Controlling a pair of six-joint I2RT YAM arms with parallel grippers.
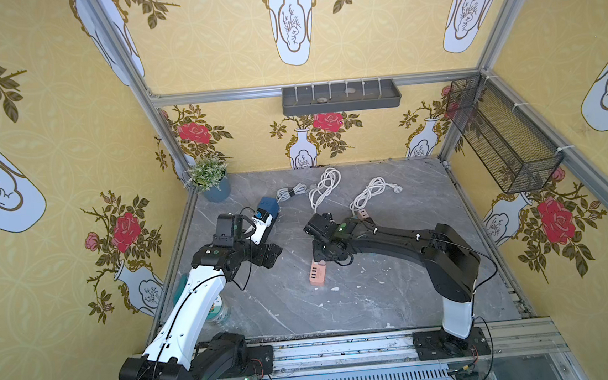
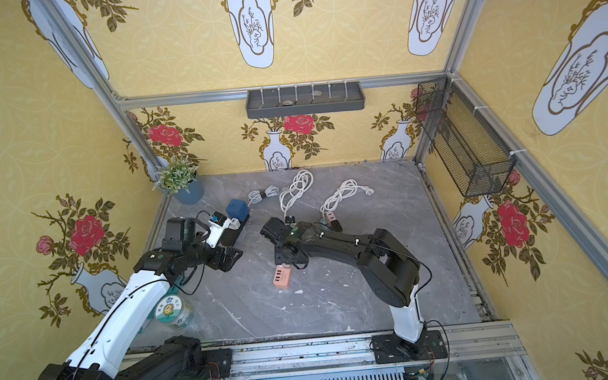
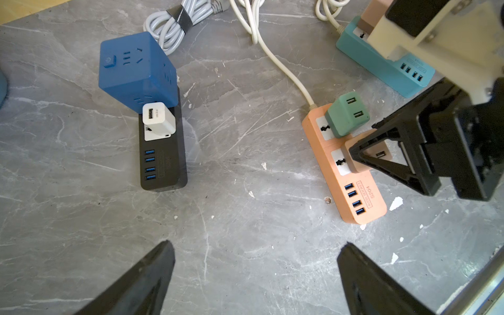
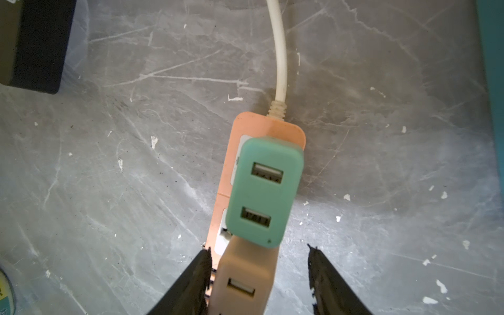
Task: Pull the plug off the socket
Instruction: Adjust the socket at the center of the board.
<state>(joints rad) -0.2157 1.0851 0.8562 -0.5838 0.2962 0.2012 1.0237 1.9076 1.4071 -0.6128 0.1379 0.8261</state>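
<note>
tan plug (image 4: pixel 240 283) | in orange strip (image 3: pixel 354 196) | right hand (image 4: pixel 259 278) straddling, fingers apart

Left gripper (image 3: pixel 255 275) wide open — right gripper (image 4: pixel 259 275) half-closed, lowered.

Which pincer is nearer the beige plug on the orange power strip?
Right. The right pincer straddles the beige plug on the orange power strip; the left pincer hangs open off to the side, over bare tabletop.
</note>
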